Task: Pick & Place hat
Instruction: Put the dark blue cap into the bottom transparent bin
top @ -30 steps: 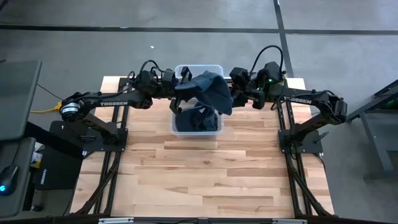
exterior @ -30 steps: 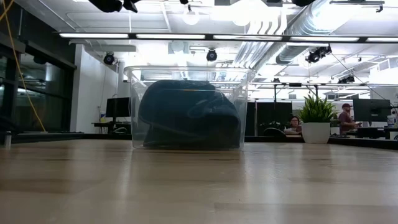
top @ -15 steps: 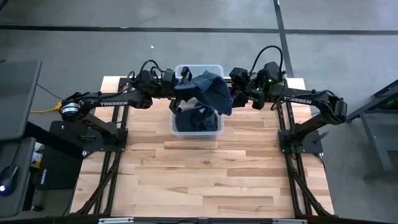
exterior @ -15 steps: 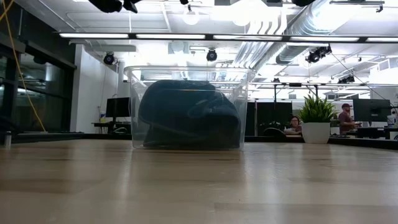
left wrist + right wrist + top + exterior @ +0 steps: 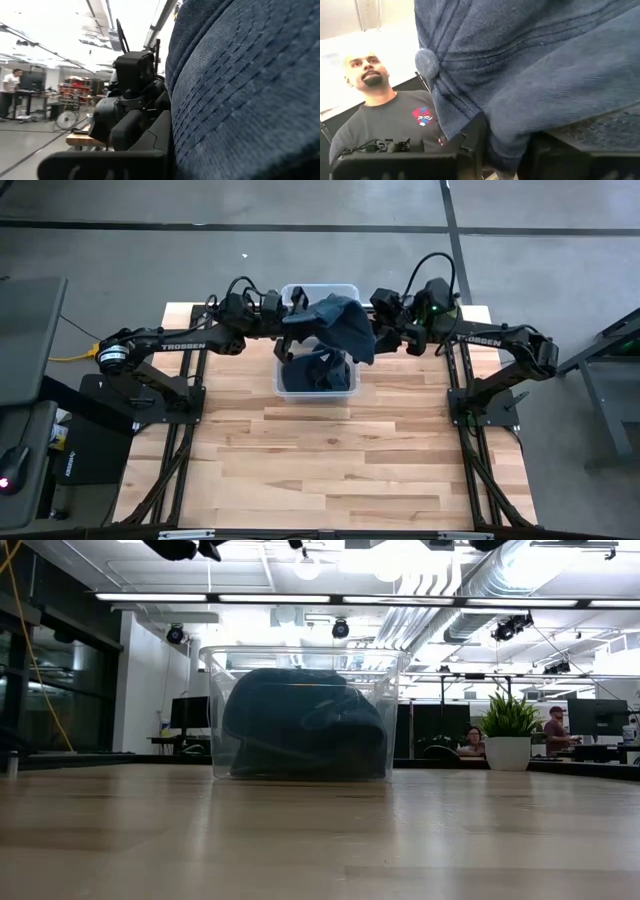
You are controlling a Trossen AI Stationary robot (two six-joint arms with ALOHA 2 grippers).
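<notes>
Dark blue fabric hat (image 5: 338, 325) hung directly above the clear plastic bin (image 5: 346, 290) — left gripper (image 5: 291, 327) clamped on one side, right gripper (image 5: 377, 332) opening on the opposite side.

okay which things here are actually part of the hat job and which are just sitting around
Part of the job:
- blue hat, held up over the bin between both arms
- clear bin, with more dark hats inside
- left gripper and right gripper, both at the hat

Just around:
- potted plant
- people in the room behind
- wooden table

Hat (image 5: 343, 326) above bin (image 5: 296, 295) w/ more hats (image 5: 312, 374) inside, betw. both arms.
</notes>
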